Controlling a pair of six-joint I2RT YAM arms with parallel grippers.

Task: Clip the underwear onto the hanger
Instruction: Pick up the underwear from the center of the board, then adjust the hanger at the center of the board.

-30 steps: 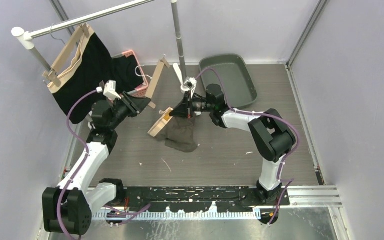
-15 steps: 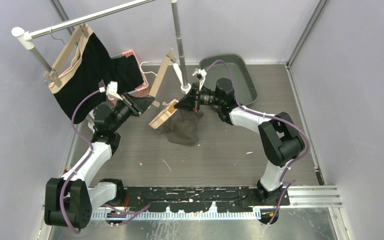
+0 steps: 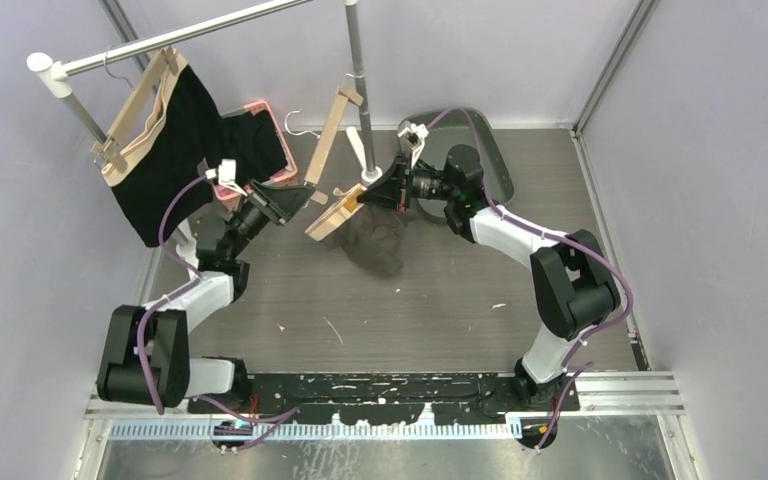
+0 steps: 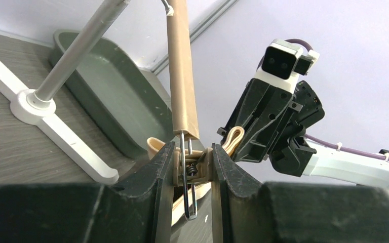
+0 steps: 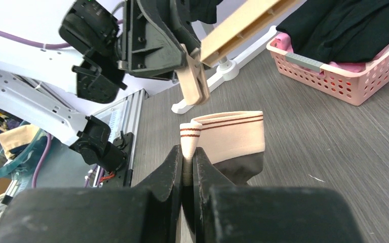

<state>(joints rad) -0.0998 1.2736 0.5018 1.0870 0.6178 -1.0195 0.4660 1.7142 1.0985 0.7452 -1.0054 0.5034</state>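
The left jaws squeeze the pale wooden hanger's (image 4: 182, 76) spring clip (image 4: 190, 164), the right jaws clamp the dark underwear's (image 5: 243, 166) striped beige waistband (image 5: 230, 132) just short of it; next, that band likely needs feeding into the clip's mouth.

pink basket (image 5: 334, 76): black clothes (image 5: 344, 25), possibly several | grey tray (image 4: 116, 101): beside white pole base (image 4: 30, 106)

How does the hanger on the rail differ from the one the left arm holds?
The rail hanger carries black underwear; the held hanger is bare. The rail hanger hangs free of both arms; the held hanger has one clip between the fingers of the left gripper. Both are tan clip hangers.
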